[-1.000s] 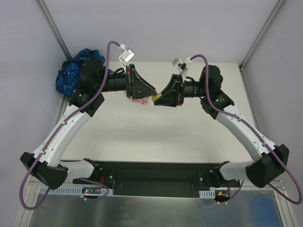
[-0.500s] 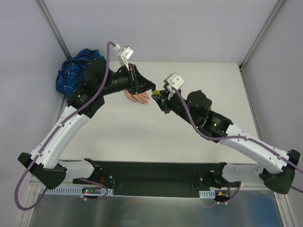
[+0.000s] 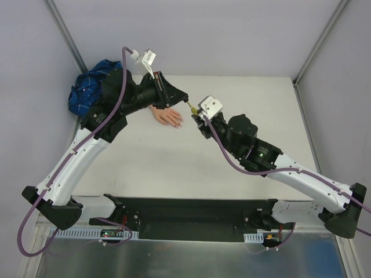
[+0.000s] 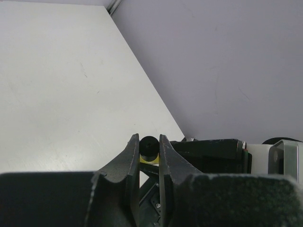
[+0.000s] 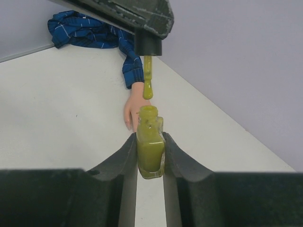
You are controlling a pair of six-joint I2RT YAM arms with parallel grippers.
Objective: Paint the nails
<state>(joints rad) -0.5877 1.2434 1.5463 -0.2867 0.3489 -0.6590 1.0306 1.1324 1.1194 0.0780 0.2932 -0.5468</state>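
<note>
2 claws clamped: left gripper (image 4: pixel 149 138) pinches black cap (image 4: pixel 149 145), brush (image 5: pixel 147 78) hanging just above bottle (image 5: pixel 150 152) gripped by right gripper (image 5: pixel 149 137). Below left gripper, slightly behind: nails (image 3: pixel 177 123), fingertips pointing toward right gripper; left gripper nearer.

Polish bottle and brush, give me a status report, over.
Right gripper shut on polish bottle, uncapped. Left gripper shut on brush cap, brush just above the neck. Mannequin hand flat on table, nothing blocking it.

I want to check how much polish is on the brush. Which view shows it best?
The right wrist view: the brush hangs full length, coated yellow-green, just above the bottle. The left wrist view shows only its black cap end-on between the fingers; the top view shows a tiny sliver.
</note>
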